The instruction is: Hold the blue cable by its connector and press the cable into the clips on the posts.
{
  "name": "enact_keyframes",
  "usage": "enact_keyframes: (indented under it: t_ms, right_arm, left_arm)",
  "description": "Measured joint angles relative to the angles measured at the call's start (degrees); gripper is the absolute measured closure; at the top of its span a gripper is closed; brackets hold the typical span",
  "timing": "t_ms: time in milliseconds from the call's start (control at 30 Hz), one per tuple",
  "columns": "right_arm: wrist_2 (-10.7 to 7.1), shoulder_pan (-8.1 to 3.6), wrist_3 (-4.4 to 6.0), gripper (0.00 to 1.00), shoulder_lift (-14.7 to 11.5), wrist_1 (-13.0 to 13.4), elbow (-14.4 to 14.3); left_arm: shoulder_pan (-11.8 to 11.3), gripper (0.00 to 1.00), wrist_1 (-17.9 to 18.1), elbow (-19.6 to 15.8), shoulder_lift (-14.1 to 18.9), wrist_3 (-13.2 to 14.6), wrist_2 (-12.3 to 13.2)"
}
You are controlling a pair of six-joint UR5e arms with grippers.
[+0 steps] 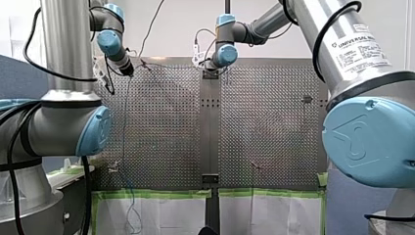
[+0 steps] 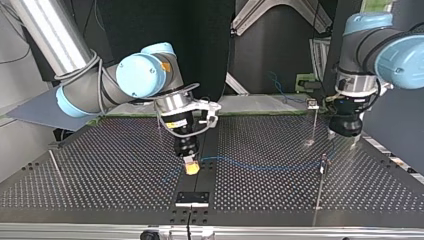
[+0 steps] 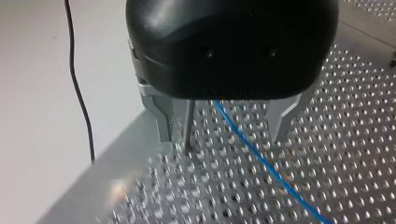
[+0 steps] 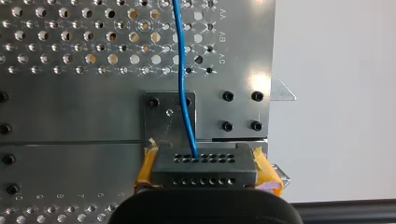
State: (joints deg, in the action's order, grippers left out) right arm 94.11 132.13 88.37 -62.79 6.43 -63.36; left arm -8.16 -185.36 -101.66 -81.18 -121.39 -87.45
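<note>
Right wrist view: my right gripper [image 4: 205,173] has its yellow-padded fingers [image 4: 147,165] clamped on the dark connector [image 4: 205,163]. The blue cable [image 4: 183,79] leaves the connector and runs ahead over the perforated table [image 4: 70,116].

Top view: the cable runs from the connector toward 3 o'clock. My left gripper [image 2: 344,139] stands at about 2 o'clock from it.

Left wrist view: its metal fingers [image 3: 163,119] are apart, with the cable and a thin post [image 3: 188,133] between them.
</note>
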Motion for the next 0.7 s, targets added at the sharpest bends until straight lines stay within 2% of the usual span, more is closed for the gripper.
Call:
enact_keyframes:
  t_ms: [300, 700]
  right_arm:
    - [0.03, 0.15, 0.00, 1.00, -0.01, -0.09, 0.01]
    - [0.11, 0.20, -0.01, 1.00, -0.02, -0.17, 0.01]
  left_arm:
    - [1.40, 0.00, 0.48, -0.14, 4.50, 4.90, 1.91]
    - [2.61, 0.00, 1.22, -0.12, 3.60, 11.21, 2.62]
